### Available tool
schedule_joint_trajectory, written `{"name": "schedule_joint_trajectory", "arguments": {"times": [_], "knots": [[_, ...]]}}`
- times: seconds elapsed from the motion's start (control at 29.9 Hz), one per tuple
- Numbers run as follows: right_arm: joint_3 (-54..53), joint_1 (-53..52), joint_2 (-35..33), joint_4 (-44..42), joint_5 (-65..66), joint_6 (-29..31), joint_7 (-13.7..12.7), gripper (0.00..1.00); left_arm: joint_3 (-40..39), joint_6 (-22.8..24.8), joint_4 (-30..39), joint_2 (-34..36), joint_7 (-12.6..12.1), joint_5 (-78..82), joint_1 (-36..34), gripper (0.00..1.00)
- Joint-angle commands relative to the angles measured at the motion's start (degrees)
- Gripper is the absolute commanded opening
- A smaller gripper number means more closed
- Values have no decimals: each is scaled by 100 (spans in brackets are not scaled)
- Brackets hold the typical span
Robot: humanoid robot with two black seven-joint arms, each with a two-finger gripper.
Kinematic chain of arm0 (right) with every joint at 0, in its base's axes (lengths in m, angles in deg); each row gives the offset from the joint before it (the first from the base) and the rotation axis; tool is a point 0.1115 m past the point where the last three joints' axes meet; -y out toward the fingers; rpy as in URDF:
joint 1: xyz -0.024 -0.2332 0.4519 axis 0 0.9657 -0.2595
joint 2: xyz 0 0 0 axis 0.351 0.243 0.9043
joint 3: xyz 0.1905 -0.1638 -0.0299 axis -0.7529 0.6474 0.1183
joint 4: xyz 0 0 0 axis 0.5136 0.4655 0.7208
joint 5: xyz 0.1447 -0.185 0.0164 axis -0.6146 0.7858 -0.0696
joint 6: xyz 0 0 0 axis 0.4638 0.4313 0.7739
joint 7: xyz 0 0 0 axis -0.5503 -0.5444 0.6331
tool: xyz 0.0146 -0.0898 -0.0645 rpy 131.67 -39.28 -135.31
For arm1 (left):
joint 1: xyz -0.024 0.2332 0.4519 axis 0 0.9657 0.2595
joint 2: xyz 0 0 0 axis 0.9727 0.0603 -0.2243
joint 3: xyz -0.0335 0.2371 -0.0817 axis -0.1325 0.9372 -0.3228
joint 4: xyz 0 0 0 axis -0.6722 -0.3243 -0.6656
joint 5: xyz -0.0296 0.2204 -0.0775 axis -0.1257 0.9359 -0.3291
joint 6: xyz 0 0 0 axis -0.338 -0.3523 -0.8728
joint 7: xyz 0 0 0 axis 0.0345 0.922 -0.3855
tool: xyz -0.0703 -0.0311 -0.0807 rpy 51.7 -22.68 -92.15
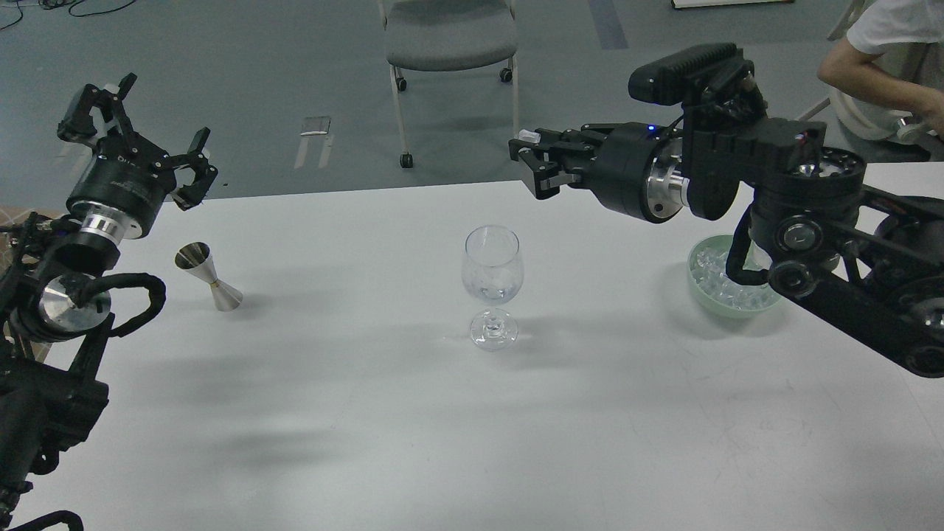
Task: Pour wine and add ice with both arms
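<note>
A clear wine glass stands upright at the middle of the white table. A little clear wine lies at the bottom of its bowl. My right gripper is above the table's far edge, just beyond and right of the glass, higher than its rim. Its fingers are closed on a small pale ice cube. The heap of ice lies in a green bowl, partly hidden by my right arm. My left gripper is open and empty, raised at the far left above a steel jigger.
A grey wheeled chair stands on the floor beyond the table. A person's arm in a white shirt is at the far right. My right arm reaches across the table's right side over the bowl.
</note>
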Motion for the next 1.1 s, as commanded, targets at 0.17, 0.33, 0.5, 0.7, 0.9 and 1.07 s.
{"name": "schedule_joint_trajectory", "arguments": {"times": [0.17,0.33,0.5,0.7,0.9,1.07], "knots": [[338,35,477,0,0,0,-219,13,-8,18,-1,12,-1,0,3,98],[505,44,477,-9,0,0,-219,13,-8,36,-10,56,8,0,20,98],[620,53,486,-9,0,0,-219,13,-8,27,-10,64,8,0,55,98],[637,185,477,-18,9,0,-219,18,-34,18,-10,91,8,0,64,98],[637,193,442,-18,9,0,-219,23,-87,18,-10,82,8,0,64,98],[646,193,450,-18,0,0,-219,26,-87,10,-10,82,8,0,64,98]]}}
